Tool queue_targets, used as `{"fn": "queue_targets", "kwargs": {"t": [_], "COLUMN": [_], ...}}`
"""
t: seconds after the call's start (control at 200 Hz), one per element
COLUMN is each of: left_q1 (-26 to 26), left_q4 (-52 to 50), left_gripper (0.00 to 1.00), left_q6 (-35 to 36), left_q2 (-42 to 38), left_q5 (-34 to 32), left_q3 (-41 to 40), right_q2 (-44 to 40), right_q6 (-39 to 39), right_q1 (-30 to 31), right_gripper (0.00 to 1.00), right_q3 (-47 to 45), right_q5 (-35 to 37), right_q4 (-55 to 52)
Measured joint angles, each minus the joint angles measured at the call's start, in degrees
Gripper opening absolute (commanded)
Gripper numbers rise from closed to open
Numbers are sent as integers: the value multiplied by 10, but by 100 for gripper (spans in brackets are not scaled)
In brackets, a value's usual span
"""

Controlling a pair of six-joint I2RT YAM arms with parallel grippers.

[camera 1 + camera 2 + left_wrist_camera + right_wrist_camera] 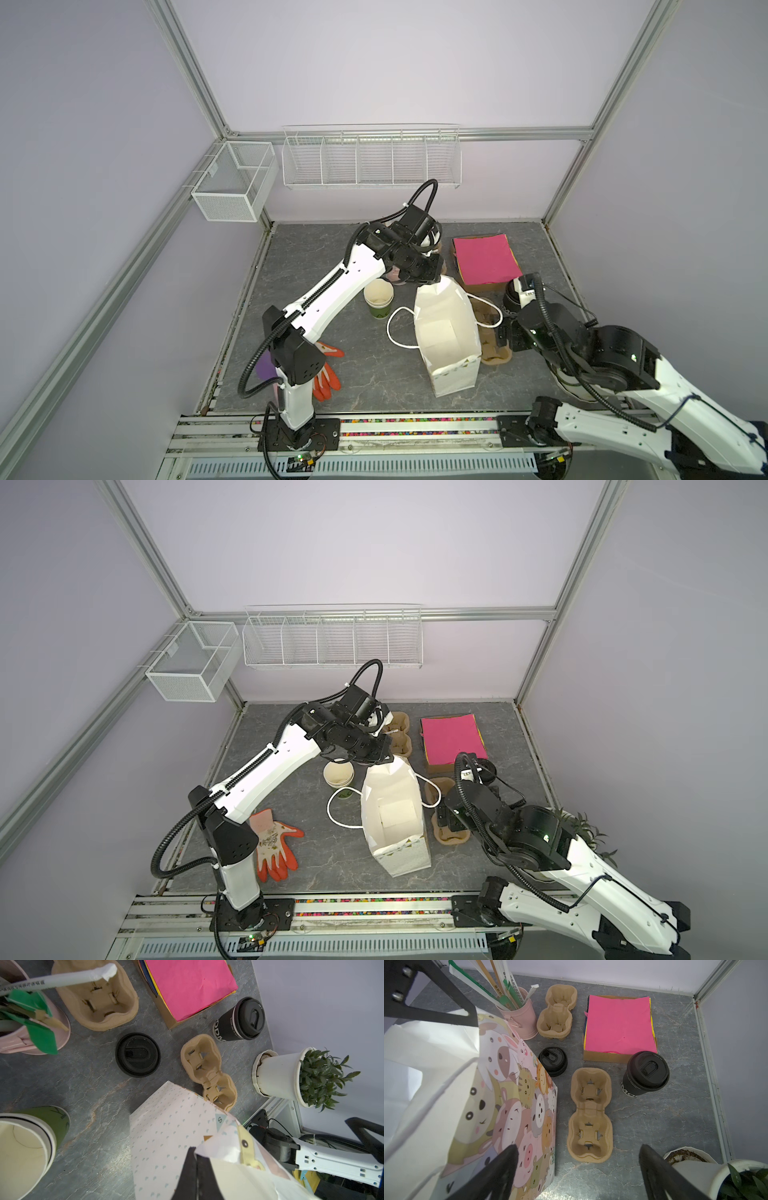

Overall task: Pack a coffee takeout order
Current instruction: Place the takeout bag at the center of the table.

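The white paper bag (446, 332) stands open in the middle of the table, its cartoon-animal side (517, 1093) facing the right arm. My left gripper (196, 1153) is shut on the bag's far rim and pinches the paper edge; in a top view the left gripper (430, 283) sits at the bag's far end. A brown pulp cup carrier (589, 1113) lies flat just right of the bag. My right gripper (578, 1147) hangs open over the carrier's near end with nothing between its fingers. The pink paper sheet (618, 1024) tops a stack in a cardboard tray at the back right.
A black lidded cup (644, 1073) stands right of the carrier and a black lid lies beside the bag. More carriers (556, 1016) and a pink bucket (520, 1020) stand behind. Green cups (378, 299), an orange glove (274, 845) and a potted plant (280, 1076) are nearby.
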Motion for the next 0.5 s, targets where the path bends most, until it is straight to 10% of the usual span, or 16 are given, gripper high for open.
{"fn": "queue_targets", "kwargs": {"t": [0.5], "left_q1": [4], "left_q4": [-34], "left_gripper": [0], "left_q6": [30], "left_q2": [75], "left_q5": [-7], "left_q3": [86], "right_q2": [-19], "right_q6": [28], "right_q1": [-21], "right_gripper": [91], "right_q3": [-37], "right_q5": [-13], "right_q4": [-27]}}
